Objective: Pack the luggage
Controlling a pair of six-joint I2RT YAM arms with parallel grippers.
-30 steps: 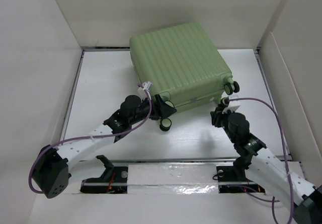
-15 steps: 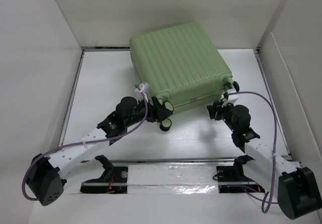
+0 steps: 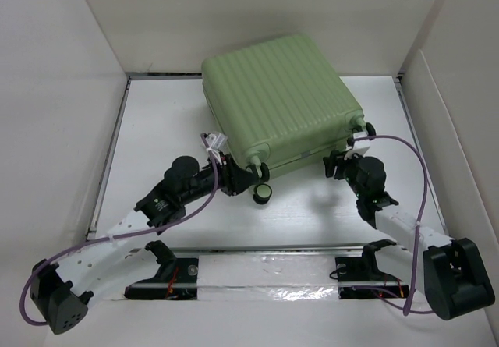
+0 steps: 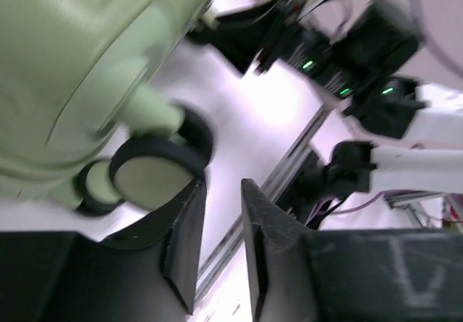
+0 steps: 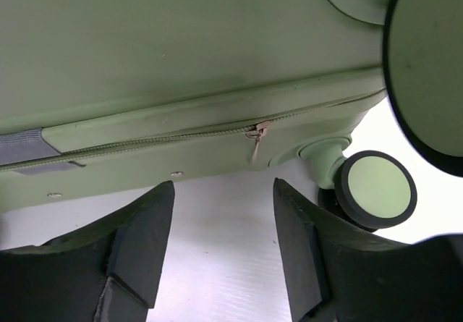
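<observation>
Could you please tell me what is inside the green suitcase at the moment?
Its contents cannot be seen. The suitcase lies closed, and the stretch of zipper in the right wrist view is shut, so only the ribbed shell and wheels show.

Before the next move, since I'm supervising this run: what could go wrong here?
1. The left jaws are right beside a spinner wheel; a bump could shove the luggage askew.
2. The right jaws stand open short of the small zipper pull; they may miss it and close on nothing.
</observation>
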